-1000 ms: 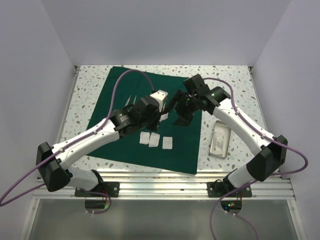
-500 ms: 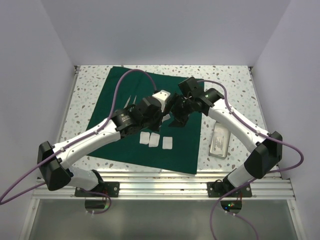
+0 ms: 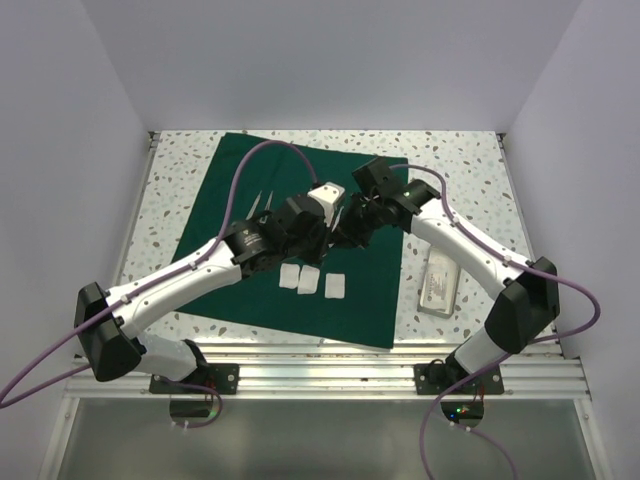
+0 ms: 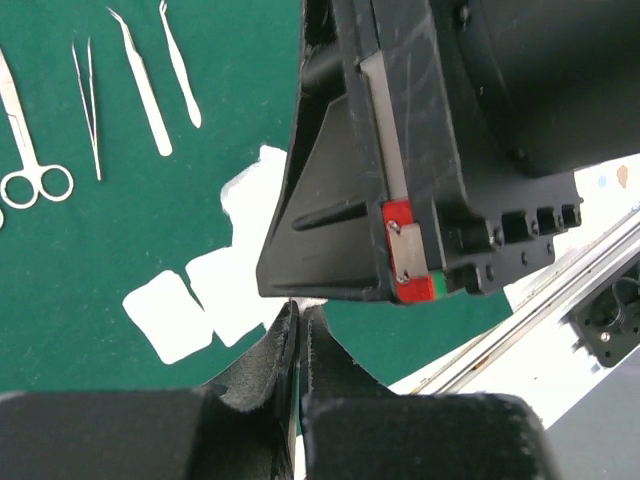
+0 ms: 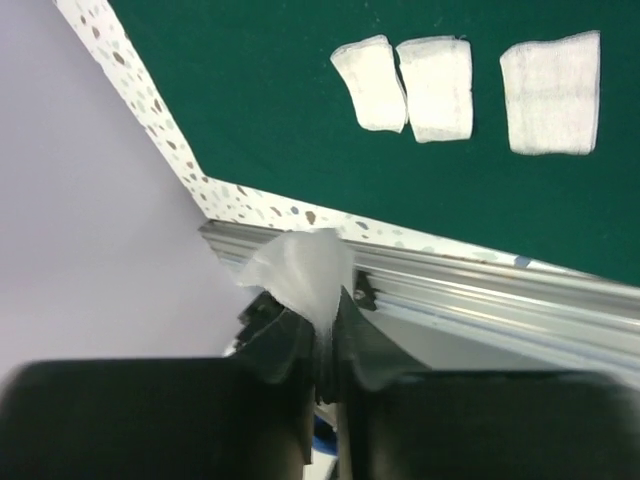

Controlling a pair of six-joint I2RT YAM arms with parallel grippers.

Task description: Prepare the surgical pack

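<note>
Two black grippers meet almost tip to tip above the middle of a dark green drape (image 3: 240, 185). The right gripper (image 5: 322, 320) is clamped on a piece of white gauze (image 5: 300, 265), which is thin, crumpled and slightly see-through and fans up out of the pinch. The left gripper (image 4: 297, 325) has its fingers pressed flat together just below the other gripper's tip; whether it also holds an edge of the gauze cannot be made out.

Three white gauze squares (image 3: 309, 280) lie in a row on the drape beneath the grippers, two nearly touching and the third a little apart to the right. Further left on the cloth, steel scissors (image 4: 28, 160) and several slim tweezers (image 4: 140, 85) lie side by side, apart from one another.

The drape lies flat and slightly askew on a speckled table (image 3: 470, 170), its near edge close to the aluminium rail (image 3: 330, 375) along the front. A small shiny metal tray (image 3: 440, 283) sits on bare table just beside the drape's right edge. Bare strips of table run along the left side and the far right corner. Pale walls close in the left, right and back sides.
</note>
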